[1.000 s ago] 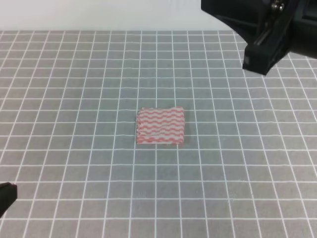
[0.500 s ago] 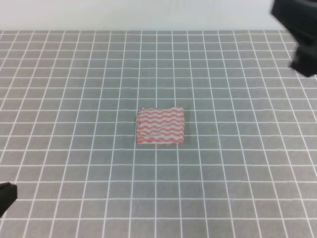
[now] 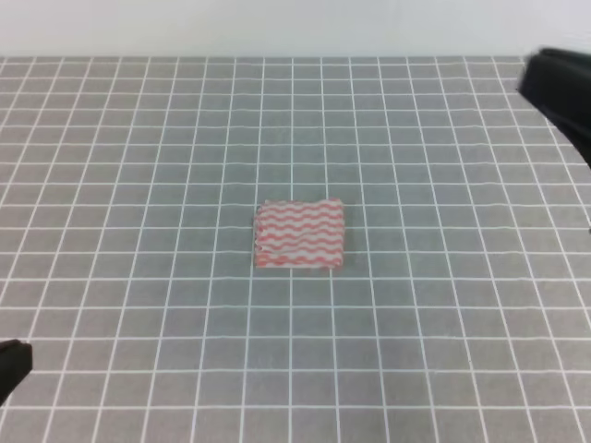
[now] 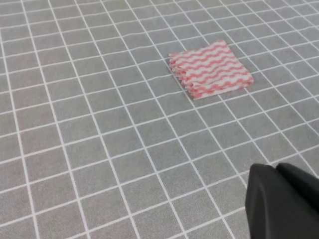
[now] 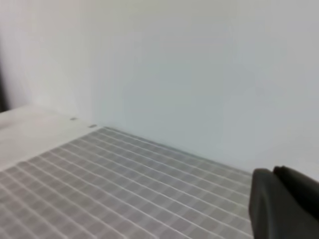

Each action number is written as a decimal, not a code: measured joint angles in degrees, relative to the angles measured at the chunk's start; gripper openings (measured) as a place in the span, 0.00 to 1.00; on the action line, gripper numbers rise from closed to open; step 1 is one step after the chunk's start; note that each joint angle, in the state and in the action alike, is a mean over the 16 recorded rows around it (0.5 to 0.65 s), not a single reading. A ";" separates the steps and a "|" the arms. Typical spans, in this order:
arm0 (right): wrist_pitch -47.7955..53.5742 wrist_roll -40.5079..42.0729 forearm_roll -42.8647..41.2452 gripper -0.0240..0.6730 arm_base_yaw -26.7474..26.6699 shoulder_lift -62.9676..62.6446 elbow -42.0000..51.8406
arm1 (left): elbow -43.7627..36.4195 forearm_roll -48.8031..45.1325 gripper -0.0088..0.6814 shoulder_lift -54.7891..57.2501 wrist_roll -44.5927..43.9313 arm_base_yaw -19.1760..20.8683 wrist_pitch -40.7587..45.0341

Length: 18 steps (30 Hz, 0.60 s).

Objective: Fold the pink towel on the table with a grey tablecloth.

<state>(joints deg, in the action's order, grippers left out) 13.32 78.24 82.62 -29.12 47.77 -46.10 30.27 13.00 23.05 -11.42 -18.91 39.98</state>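
The pink towel lies flat as a small folded rectangle in the middle of the table with a grey tablecloth; the same towel shows in the left wrist view, up and to the right. My left gripper sits low at the near left, well away from the towel, its fingers pressed together on nothing. A dark tip of it shows at the high view's left edge. My right gripper is raised and shut, facing the far wall. The right arm pokes in at the right edge.
A white wall rises behind the table's far edge. A pale strip of bare surface lies beyond the cloth's far left corner. Nothing other than the towel rests on the grid cloth.
The right arm has swung from above the table's upper right out to the right edge of the high view. The towel and the left gripper have not moved.
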 joint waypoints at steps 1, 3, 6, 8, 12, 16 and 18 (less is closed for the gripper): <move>-0.13 0.02 -0.20 0.01 0.01 -0.30 0.84 | 0.01 0.00 0.01 0.06 -0.01 0.00 -0.05; -0.92 0.06 -0.66 0.01 0.02 -0.82 2.66 | 0.01 0.00 0.01 0.12 -0.02 0.01 -0.09; -3.39 0.10 -1.67 0.01 0.04 -1.45 5.72 | 0.02 -0.01 0.01 0.19 -0.04 0.01 -0.14; -5.44 0.12 -2.39 0.01 0.05 -1.85 7.88 | 0.03 -0.01 0.01 0.24 -0.05 0.01 -0.18; -8.92 0.12 -3.60 0.01 0.06 -2.75 11.86 | 0.03 -0.01 0.01 0.30 -0.06 0.02 -0.23; -13.05 0.10 -4.35 0.01 0.18 -4.52 15.45 | 0.05 0.00 0.01 0.40 -0.08 0.02 -0.32; -14.99 0.10 -4.68 0.01 0.57 -6.04 17.09 | 0.06 0.01 0.01 0.45 -0.09 0.03 -0.36</move>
<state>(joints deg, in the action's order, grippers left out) -1.67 78.34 77.94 -28.55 41.74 -29.01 30.33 13.01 23.50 -11.51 -18.88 39.62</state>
